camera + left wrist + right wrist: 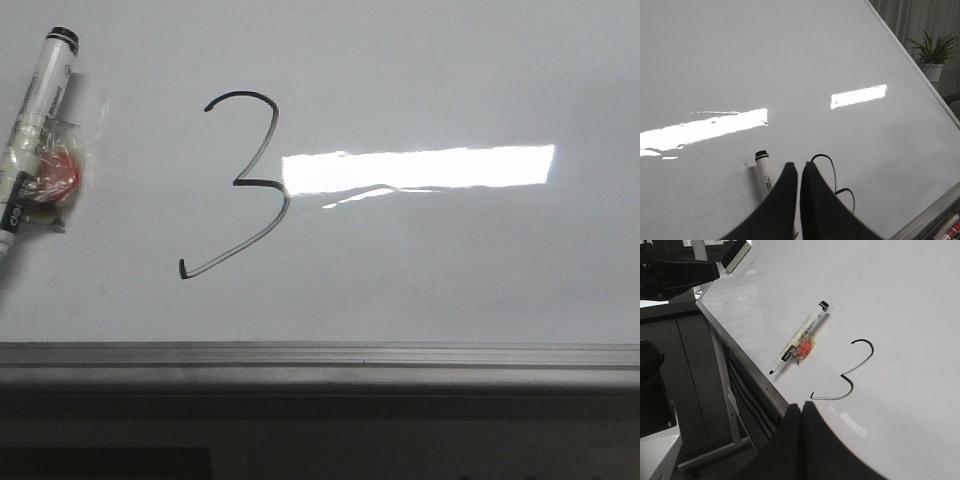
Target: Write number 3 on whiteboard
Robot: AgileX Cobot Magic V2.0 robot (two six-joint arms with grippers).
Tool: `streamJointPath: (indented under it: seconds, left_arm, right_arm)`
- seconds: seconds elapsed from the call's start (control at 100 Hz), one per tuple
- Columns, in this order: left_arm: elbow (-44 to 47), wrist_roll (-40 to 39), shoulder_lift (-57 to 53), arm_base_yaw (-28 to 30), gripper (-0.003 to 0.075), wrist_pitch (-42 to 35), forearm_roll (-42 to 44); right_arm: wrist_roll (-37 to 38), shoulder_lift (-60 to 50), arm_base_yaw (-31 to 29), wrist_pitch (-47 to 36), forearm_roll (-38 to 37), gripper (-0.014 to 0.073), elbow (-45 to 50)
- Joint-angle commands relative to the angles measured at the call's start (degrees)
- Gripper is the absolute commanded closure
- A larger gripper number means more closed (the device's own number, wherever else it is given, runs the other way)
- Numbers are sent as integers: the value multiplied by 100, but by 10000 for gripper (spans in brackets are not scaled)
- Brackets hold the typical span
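The left gripper (799,170) is slightly open, its dark fingers a narrow gap apart with nothing between them, hanging above the whiteboard (790,60) just beside the marker (763,172). The right gripper (801,412) is clenched and holds nothing, near the board's grey edge strip (740,357).

In the front view the number 3 (245,185) sits left of centre on the whiteboard (450,70), and the marker (35,140) lies at the upper left, well apart from it, with clear tape and something red wrapped round its middle. A bright rectangular glare (420,167) touches the digit's right side. A potted plant (932,55) stands beyond the board's far edge.
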Motion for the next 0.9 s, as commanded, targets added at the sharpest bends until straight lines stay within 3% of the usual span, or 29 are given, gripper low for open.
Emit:
streamJointPath:
  seconds: [0.0, 0.2, 0.33, 0.69, 0.81, 0.89]
  left_arm:
    - [-148, 8, 57, 12, 741, -394, -35]
    - [-90, 8, 57, 12, 741, -462, 47]
    - [41, -30, 57, 335, 741, -450, 976]
    - [1362, -38, -32, 3174, 741, -375, 938]
    - [1749, -38, -505, 3653, 741, -361, 933]
    - [1714, -38, -453, 3759, 741, 249, 923]
  right_arm:
    - [-53, -7, -28, -493, -38, 659, -143]
    - [-53, -7, -28, -493, -38, 659, -143]
    - [-53, -7, -28, -493, -38, 659, -143]
    - [-53, -7, -28, -493, -38, 659, -143]
    - [-53, -7, -28, -493, -38, 659, -143]
    - [-53, -7, -28, -480, -38, 659, -143]
